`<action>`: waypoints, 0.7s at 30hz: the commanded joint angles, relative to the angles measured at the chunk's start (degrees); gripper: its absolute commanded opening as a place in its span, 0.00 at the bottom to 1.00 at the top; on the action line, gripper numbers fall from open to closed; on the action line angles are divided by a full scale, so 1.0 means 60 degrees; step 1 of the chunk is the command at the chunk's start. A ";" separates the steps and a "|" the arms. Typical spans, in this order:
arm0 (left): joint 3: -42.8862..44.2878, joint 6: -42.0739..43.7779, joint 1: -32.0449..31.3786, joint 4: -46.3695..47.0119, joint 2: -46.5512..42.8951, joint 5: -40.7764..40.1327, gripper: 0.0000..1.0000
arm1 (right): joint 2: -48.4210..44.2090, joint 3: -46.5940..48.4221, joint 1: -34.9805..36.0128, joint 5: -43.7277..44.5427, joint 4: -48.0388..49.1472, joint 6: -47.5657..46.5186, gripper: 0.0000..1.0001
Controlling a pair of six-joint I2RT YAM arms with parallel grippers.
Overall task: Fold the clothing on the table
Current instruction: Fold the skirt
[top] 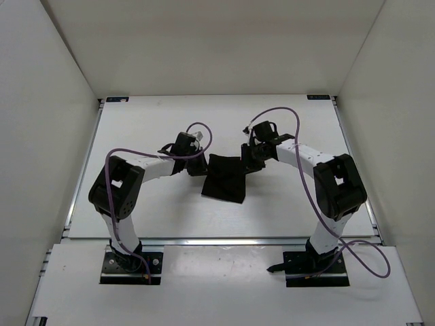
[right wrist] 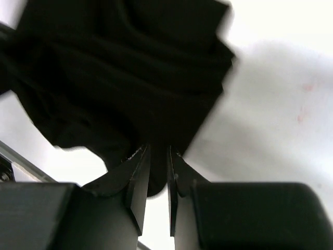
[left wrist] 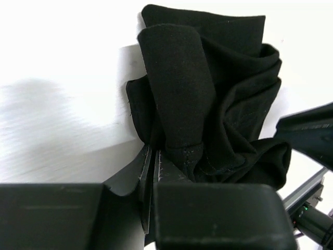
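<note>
The garment (top: pixel 224 178) is a plain black piece of soft, matte cloth with no print. It sits at the middle of the white counter (top: pixel 156 204), between the two arms. From above it looks like a rough four-sided patch, narrower at the far edge and wider and slanted at the near edge. Whether its lower edge lies on the counter or hangs just clear cannot be told.

The left claw (top: pixel 199 165) meets the garment's left edge. In its wrist view the left claw (left wrist: pixel 154 169) has its thin dark fingers (left wrist: pixel 145 172) pressed almost together on a bunched hem, where a stitched seam shows. Above the pinch the garment (left wrist: pixel 208 104) gathers into thick rolled folds and deep creases.

The right claw (top: pixel 253 159) meets the right edge. In its own view the right claw (right wrist: pixel 158 169) has flat, blade-like fingers (right wrist: pixel 138 177) with only a slim gap, and a rounded lobe of the garment (right wrist: pixel 119 78) lies beneath that gap. The cloth there is blurred, with broad, soft ripples.

The counter is smooth and slightly glossy, with a metal rail (top: pixel 217 241) along its near edge. Purple cables (top: pixel 285 112) loop over both arms.
</note>
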 commanded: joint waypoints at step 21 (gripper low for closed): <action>-0.1145 -0.2298 -0.0465 0.2716 0.0529 0.1159 0.00 | -0.0889 -0.0633 0.1008 -0.0471 0.0072 0.0354 0.08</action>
